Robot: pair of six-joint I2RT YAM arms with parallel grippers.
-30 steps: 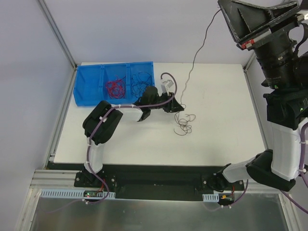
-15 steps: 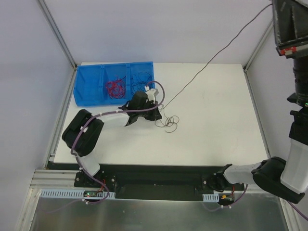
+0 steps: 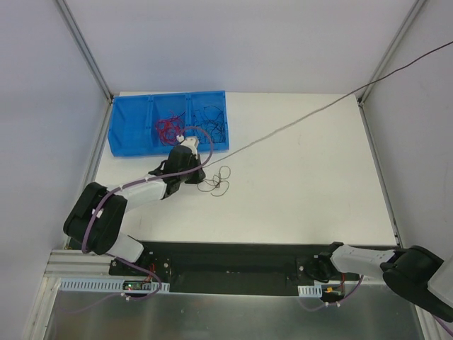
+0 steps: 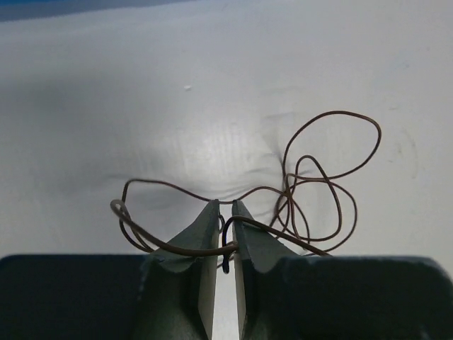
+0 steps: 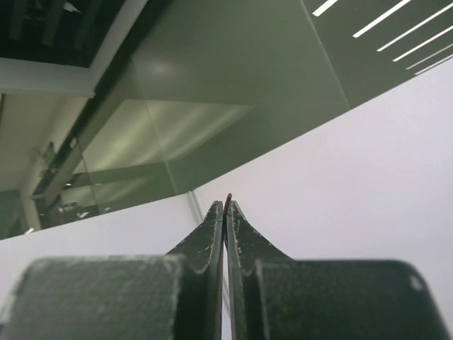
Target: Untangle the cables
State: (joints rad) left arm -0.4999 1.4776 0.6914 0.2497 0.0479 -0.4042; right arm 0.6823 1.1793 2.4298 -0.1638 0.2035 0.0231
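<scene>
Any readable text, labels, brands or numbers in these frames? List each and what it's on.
None readable in any view.
Blue bin: no label visible.
Small parts at the left arm's base: too small to tell whether anything is printed.
Left end effector, right end effector, cable: no markings visible.

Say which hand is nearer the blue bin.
Left. The left hand is just in front of the blue bin; the right hand is high up, outside the top view.

We lose the taut cable [image 3: 410, 66] at the overhead view's right edge; the right arm [image 3: 417, 273] is cropped there too.
</scene>
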